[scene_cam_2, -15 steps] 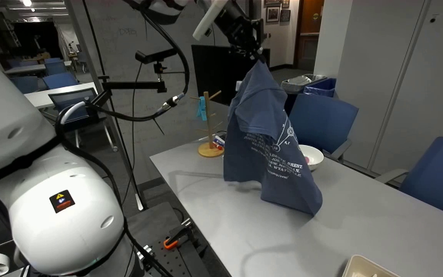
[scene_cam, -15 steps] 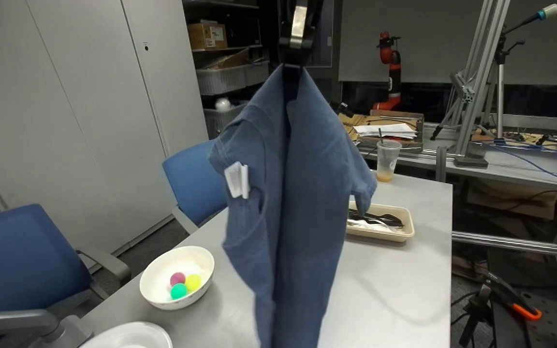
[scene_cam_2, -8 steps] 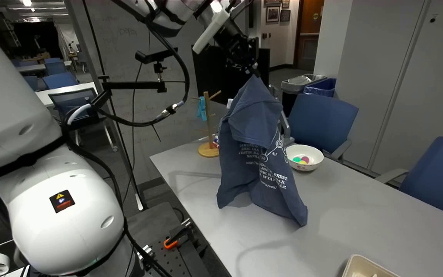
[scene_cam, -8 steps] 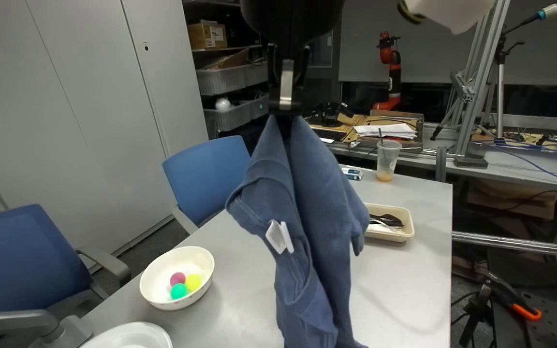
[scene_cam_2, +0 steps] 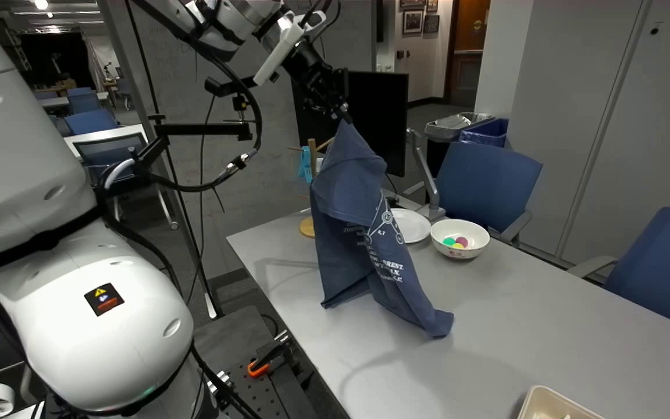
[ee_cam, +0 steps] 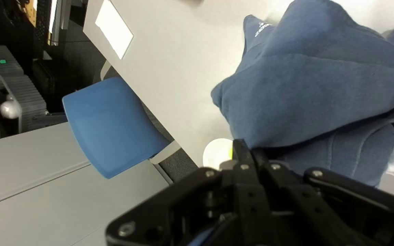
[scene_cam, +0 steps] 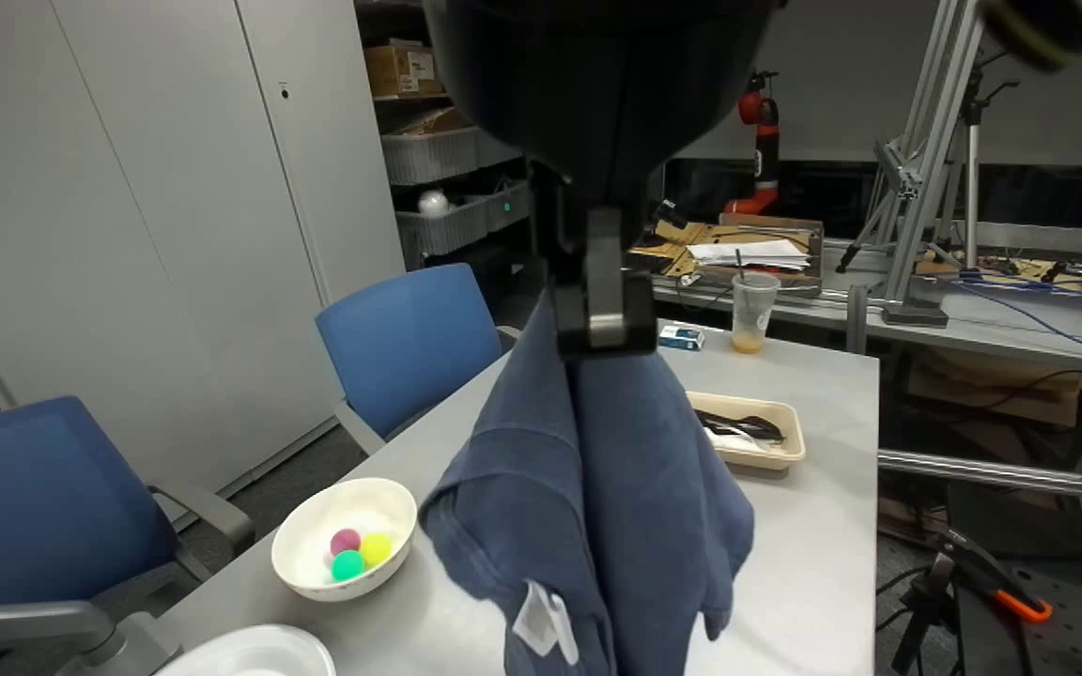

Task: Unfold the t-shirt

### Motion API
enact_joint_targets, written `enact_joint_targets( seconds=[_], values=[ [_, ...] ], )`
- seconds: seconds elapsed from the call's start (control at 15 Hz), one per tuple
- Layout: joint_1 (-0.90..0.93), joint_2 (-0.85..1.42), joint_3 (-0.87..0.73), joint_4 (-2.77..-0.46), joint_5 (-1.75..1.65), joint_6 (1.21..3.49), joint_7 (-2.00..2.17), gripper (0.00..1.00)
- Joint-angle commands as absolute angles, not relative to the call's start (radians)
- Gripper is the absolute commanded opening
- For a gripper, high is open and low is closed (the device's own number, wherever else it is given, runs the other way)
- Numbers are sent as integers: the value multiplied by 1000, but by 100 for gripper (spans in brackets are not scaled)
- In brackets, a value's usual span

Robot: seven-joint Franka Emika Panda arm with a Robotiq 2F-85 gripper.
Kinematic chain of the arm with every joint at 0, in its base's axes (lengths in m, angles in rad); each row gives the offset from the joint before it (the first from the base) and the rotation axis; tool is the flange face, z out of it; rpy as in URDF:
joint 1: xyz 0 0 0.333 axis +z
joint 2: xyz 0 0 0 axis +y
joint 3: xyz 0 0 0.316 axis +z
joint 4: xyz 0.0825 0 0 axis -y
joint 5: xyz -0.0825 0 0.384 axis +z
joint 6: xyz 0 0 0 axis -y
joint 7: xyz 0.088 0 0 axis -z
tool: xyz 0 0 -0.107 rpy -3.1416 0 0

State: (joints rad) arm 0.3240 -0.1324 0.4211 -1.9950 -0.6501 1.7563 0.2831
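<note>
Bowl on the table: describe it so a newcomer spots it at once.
Find the grey table and its side with blue office chairs. There, a white bowl stands beside a white plate. Unlike the plate, it has deep sides, with pink, yellow and green balls inside.

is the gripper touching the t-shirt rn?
Touching. In an exterior view the t-shirt hangs from the gripper, its top drawn to a peak there, no gap. The wrist view shows cloth running up to the fingers.

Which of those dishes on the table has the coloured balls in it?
The deep round bowl, holding pink, yellow and green balls. The white plate beside it is flatter, and the beige tray is rectangular, with dark and white items inside.
</note>
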Motion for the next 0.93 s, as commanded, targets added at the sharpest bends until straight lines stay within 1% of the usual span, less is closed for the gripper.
enact_joint_targets(
  seconds=[0.0,0.13,0.4,0.6,0.8,0.87],
  values=[
    [333,-159,428,-1968,-715,1727,324,1],
    [312,-185,404,-1976,-762,1768,349,1],
    [245,-258,302,-2029,-803,1883,390,1],
    [177,-295,183,-2124,-764,2067,353,1],
    [108,-256,77,-2214,-700,2261,313,1],
    [88,-227,48,-2236,-660,2295,280,28]
  ],
)
